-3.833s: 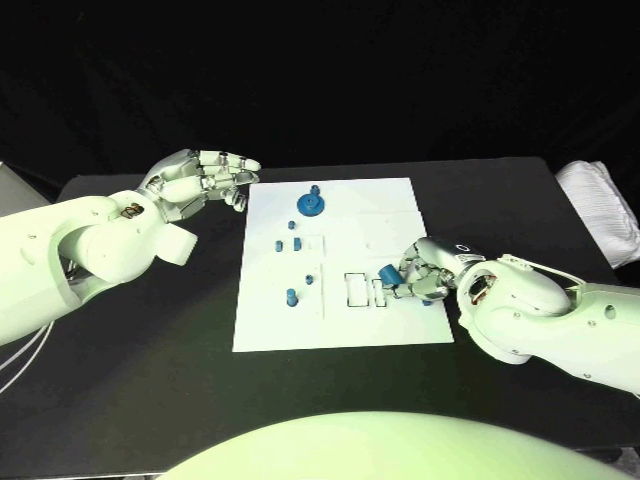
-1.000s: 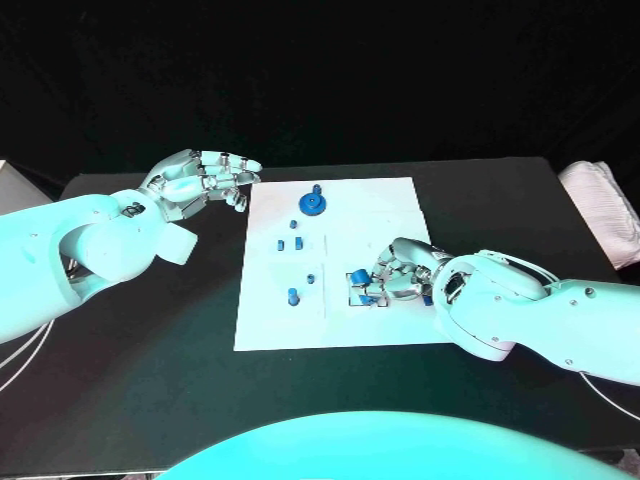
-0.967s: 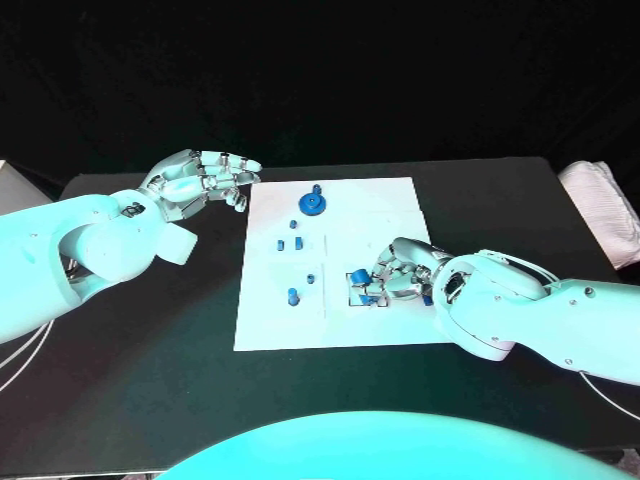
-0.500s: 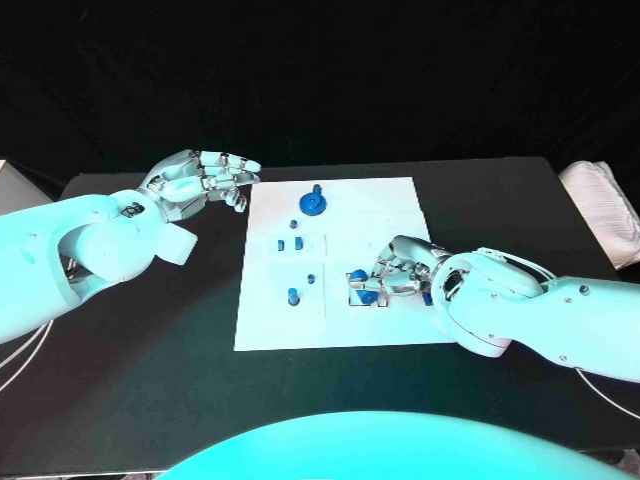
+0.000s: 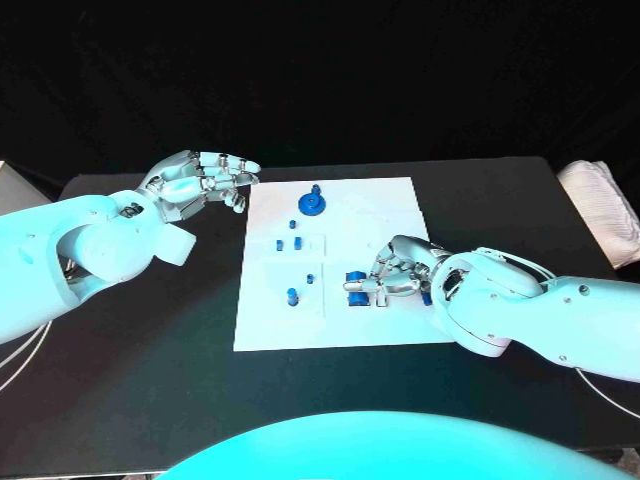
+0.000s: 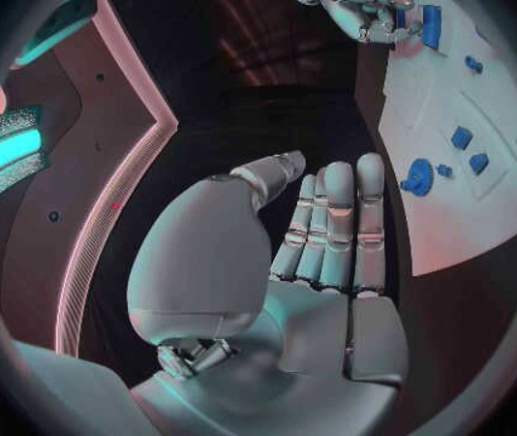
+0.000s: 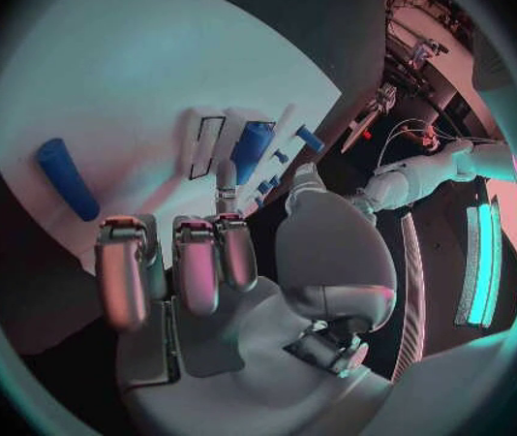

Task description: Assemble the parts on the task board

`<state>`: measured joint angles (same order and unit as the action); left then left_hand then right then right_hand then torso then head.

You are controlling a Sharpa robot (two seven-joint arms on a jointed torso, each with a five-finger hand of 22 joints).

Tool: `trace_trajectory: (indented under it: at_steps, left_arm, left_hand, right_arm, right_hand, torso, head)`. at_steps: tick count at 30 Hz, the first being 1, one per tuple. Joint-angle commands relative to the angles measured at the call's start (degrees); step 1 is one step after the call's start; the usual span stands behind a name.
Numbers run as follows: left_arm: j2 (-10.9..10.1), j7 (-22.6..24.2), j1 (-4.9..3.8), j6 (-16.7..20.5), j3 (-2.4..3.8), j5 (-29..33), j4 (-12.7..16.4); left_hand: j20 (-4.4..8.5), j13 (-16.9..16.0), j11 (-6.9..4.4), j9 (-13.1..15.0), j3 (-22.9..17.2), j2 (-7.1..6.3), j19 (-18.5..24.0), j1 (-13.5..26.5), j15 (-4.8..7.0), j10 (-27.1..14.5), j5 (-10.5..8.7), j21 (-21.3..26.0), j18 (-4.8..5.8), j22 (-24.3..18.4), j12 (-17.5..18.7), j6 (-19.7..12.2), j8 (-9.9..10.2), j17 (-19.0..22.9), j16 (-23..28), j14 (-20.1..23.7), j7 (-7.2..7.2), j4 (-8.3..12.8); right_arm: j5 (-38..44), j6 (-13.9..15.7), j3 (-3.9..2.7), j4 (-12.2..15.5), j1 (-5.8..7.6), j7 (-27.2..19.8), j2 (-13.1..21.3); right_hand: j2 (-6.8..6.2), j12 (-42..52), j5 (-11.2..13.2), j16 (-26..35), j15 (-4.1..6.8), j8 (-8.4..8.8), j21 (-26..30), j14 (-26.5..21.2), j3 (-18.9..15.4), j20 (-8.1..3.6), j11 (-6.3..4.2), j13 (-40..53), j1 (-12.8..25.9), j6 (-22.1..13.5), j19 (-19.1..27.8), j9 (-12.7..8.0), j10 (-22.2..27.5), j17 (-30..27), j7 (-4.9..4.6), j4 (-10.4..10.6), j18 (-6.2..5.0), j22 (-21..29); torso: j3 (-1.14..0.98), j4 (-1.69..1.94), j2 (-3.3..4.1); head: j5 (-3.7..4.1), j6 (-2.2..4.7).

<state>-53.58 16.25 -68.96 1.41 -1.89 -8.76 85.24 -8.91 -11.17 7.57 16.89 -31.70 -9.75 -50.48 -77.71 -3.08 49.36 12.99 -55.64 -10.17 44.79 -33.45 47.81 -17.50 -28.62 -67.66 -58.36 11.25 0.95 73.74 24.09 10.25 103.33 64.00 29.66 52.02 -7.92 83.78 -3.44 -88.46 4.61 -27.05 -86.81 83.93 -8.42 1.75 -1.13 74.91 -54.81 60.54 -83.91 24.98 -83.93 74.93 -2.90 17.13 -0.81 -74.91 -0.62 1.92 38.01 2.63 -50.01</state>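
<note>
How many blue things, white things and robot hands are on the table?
Blue parts: 8, as far as I can tell, with one half hidden by the right hand
White task board: 1
White folded cloth: 1
Silver hands: 2, the left hand and the right hand
Total: 12

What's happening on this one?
The robot is assembling small blue parts on the white task board. Its right hand is over the board's near right part, fingers above a blue part at the rectangular slots there. The left hand hovers off the board's far left corner, holding nothing. A round blue piece and several small pegs stand elsewhere on the board.
</note>
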Motion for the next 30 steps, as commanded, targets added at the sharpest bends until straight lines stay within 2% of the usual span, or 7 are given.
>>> trace_trajectory:
  at_steps: [1, 3, 5, 15, 16, 25, 30]
  left_arm:
    - [0.03, 0.19, -0.02, -1.05, 0.04, -0.13, 0.09]
    - [0.01, 0.19, -0.02, -1.06, 0.04, -0.13, 0.09]
    - [-0.01, 0.19, -0.02, -1.05, 0.04, -0.13, 0.08]
    - [0.0, 0.26, -0.02, -1.08, 0.04, -0.13, 0.05]
    - [0.01, 0.3, -0.02, -1.06, 0.04, -0.13, 0.04]
    - [0.02, 1.0, -0.01, -0.72, 0.03, -0.1, 0.05]
    - [0.01, 1.35, 0.01, -0.65, 0.03, -0.09, 0.12]
  left_hand:
    - [0.12, 0.05, -0.04, 0.02, 0.28, 0.21, -0.42, -0.45, -0.23, -0.55, 0.35, 0.21, -0.41, -0.09, -0.23, -0.33, -0.38, 0.05, 0.38, 0.02, -0.11, 0.04]
    - [0.12, 0.05, -0.04, 0.02, 0.28, 0.21, -0.42, -0.45, -0.23, -0.55, 0.35, 0.21, -0.41, -0.09, -0.23, -0.33, -0.38, 0.05, 0.38, 0.02, -0.11, 0.04]
    - [0.12, 0.05, -0.04, 0.02, 0.28, 0.21, -0.42, -0.45, -0.23, -0.55, 0.35, 0.21, -0.41, -0.09, -0.23, -0.33, -0.38, 0.05, 0.38, 0.02, -0.11, 0.04]
    - [0.12, 0.05, -0.04, 0.02, 0.28, 0.21, -0.42, -0.45, -0.23, -0.55, 0.35, 0.21, -0.41, -0.09, -0.23, -0.33, -0.38, 0.05, 0.38, 0.02, -0.11, 0.04]
    - [0.12, 0.05, -0.04, 0.02, 0.28, 0.21, -0.42, -0.45, -0.23, -0.55, 0.35, 0.21, -0.41, -0.09, -0.23, -0.33, -0.38, 0.05, 0.38, 0.02, -0.11, 0.04]
    - [0.1, 0.06, -0.03, 0.02, 0.31, 0.24, -0.43, -0.37, -0.26, -0.6, 0.35, 0.26, -0.4, -0.12, -0.3, -0.38, -0.44, 0.08, 0.38, 0.02, -0.1, -0.06]
    - [0.1, 0.06, -0.03, 0.02, 0.33, 0.23, -0.43, -0.33, -0.26, -0.6, 0.33, 0.27, -0.4, -0.13, -0.32, -0.38, -0.46, 0.08, 0.37, 0.02, -0.1, -0.09]
  right_arm:
    - [1.11, 1.39, 0.0, 0.39, -0.05, -2.48, 0.36]
    - [0.88, 1.74, 0.0, 0.73, -0.06, -3.96, 0.74]
    - [0.59, 2.0, 0.0, 1.14, -0.06, -5.29, 1.18]
    - [0.07, 4.12, -0.01, 2.97, -0.08, -8.9, 4.26]
    - [-0.08, 4.61, -0.01, 3.12, -0.08, -9.13, 4.86]
    - [-0.68, 6.36, -0.02, 4.5, 0.32, -9.92, 12.34]
    - [1.75, 5.95, 0.12, 4.2, 0.21, -9.47, 15.41]
  right_hand:
    - [1.63, -0.12, -0.96, 0.12, 0.01, -0.48, 0.06, 5.17, 1.3, -0.07, -0.01, 10.77, -2.02, -0.4, -4.85, 0.1, -3.18, 10.54, -0.09, -0.18, 0.08, -13.68]
    - [3.12, -0.08, -2.32, 0.13, 0.04, -0.69, 0.04, 5.17, 2.22, -0.07, -0.02, 10.88, -5.78, -0.54, -4.87, 0.1, -3.24, 10.56, -0.06, -0.43, 0.08, -13.71]
    - [3.22, 0.0, -2.63, 0.09, 0.04, -0.81, -0.07, 5.2, 2.31, -0.09, -0.05, 10.99, -7.98, -0.6, -4.92, 0.09, -3.31, 10.68, -0.04, -0.47, 0.11, -13.77]
    - [1.83, 0.19, -0.94, 0.07, 0.16, -0.99, -0.17, 5.22, 6.02, -0.22, -0.15, 11.34, -17.38, -0.79, -5.0, -0.25, -3.49, 10.78, 0.03, -0.65, 0.14, -13.89]
    - [1.39, 0.13, -1.72, 0.08, -0.05, -0.03, -0.1, 5.22, 6.93, -0.13, 0.19, 11.34, -18.39, -2.17, -4.97, -0.72, -3.45, 10.77, -0.47, -0.6, 0.13, -13.87]
    - [0.61, -0.51, -3.34, 0.12, -0.47, 0.82, 0.25, 5.2, 8.04, 0.23, 0.66, 11.04, -18.89, -2.71, -4.85, -1.25, -3.13, 10.69, -0.96, -0.53, 0.06, -13.77]
    - [0.13, -1.06, -3.45, 0.16, -0.69, 1.39, 0.5, 5.17, 8.28, 0.4, 0.93, 10.74, -18.87, -3.26, -4.76, -1.53, -2.86, 10.59, -1.26, -0.51, 0.01, -13.68]
  torso:
    - [-0.02, 0.05, 0.0]
    - [-0.02, 0.05, 0.01]
    - [-0.03, 0.04, 0.03]
    - [0.0, -0.06, -0.06]
    - [0.0, -0.04, -0.06]
    - [0.06, -0.16, -0.12]
    - [-0.14, -0.31, -0.03]
  head:
    - [-0.04, 0.01]
    - [-0.07, 0.01]
    - [-0.12, 0.01]
    - [-0.05, 0.01]
    - [-0.02, 0.01]
    - [0.63, 0.32]
    - [1.09, 0.57]
